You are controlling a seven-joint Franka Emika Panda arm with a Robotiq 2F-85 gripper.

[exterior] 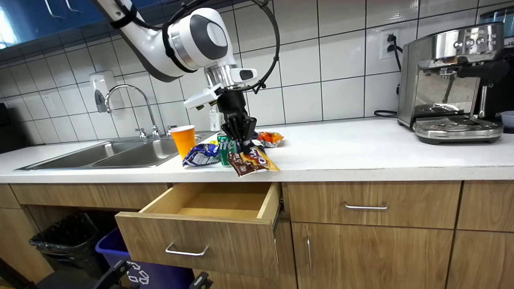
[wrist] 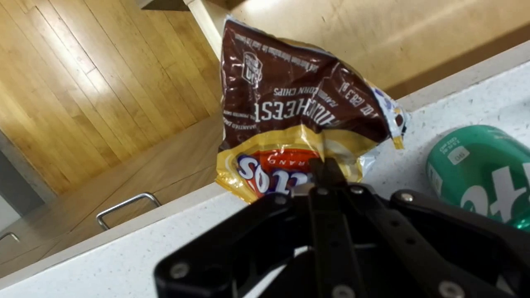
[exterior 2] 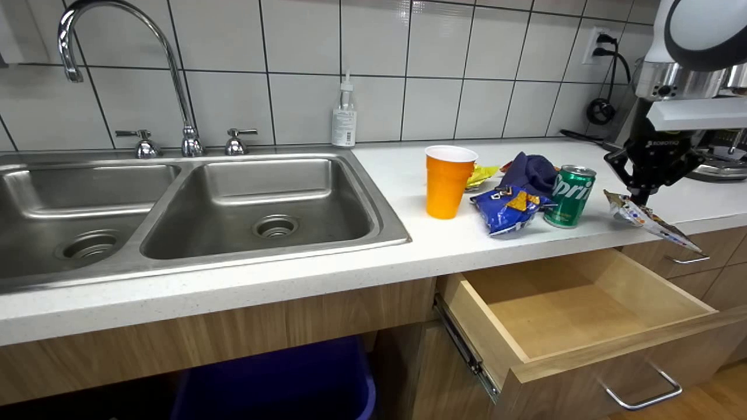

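Green can [exterior 2: 571,197] stands between blue bag [exterior 2: 506,211] and gripper [exterior 2: 641,197].

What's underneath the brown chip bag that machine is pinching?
The wrist view shows the counter edge disappearing beneath the bag, the open drawer beyond; whatever the bag covers can't be seen.

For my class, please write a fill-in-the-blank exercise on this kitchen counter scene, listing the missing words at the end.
1. The black jointed end effector grips the brown-and-yellow foil bag, printed with the words "corn ____".
2. The tall orange cup stands ____ the stainless-steel double sink and the crumpled blue foil bag.
3. The cylindrical metal soda can is coloured ____.
4. The wooden drawer nearest the held bag, below the white countertop, stands ____.

Missing words: chips; between; green; open.
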